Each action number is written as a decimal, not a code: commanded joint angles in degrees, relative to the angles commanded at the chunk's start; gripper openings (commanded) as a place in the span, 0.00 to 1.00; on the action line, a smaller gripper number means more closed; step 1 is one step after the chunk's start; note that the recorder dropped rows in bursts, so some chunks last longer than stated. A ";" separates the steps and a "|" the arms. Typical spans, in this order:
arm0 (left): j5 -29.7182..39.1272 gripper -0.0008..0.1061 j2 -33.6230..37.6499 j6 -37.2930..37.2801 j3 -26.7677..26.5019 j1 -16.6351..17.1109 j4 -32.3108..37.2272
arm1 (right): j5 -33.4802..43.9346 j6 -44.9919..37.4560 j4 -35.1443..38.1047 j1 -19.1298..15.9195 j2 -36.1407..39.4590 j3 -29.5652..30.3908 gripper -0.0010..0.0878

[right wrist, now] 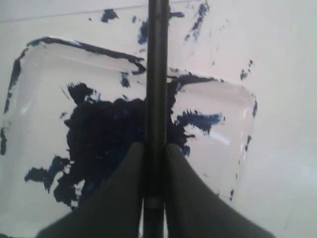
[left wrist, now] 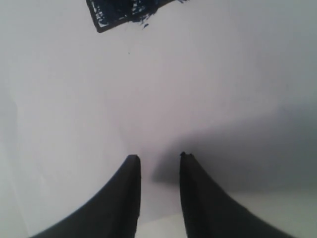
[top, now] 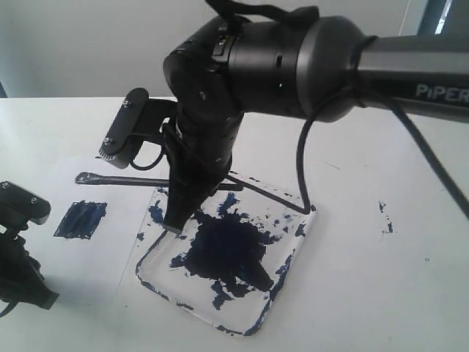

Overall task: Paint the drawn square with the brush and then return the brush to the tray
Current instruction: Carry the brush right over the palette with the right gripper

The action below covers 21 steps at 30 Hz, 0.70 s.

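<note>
Blue-filled drawn square (top: 81, 220), black brush (top: 124, 180) over paint-smeared tray (top: 165, 271)

White tabletop (top: 396, 293), plain pale wall (top: 66, 44) behind, bright window-like strip (top: 442, 15) at upper right, soft even light

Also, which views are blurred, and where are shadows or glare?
Exterior view: fairly sharp, faint shadow beside the tray. Left wrist view: left gripper blurred, grey shadow on the paper. Right wrist view: brush out of focus, white glare on the tray.
</note>
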 joint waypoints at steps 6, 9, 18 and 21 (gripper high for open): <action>-0.12 0.33 -1.68 0.09 -0.12 0.00 0.00 | 7.14 4.39 -0.63 -1.21 -4.08 0.13 0.01; -0.12 0.33 -4.80 0.24 -0.12 0.00 0.00 | 10.14 5.93 -0.56 -3.17 -7.87 0.13 0.01; 8.65 0.33 -16.89 0.14 -4.35 0.00 0.15 | 13.19 6.60 5.14 -5.15 -20.75 3.59 0.01; 10.98 0.33 -20.91 0.01 -5.55 0.00 -0.66 | 13.19 7.02 6.99 -5.15 -24.34 7.95 0.01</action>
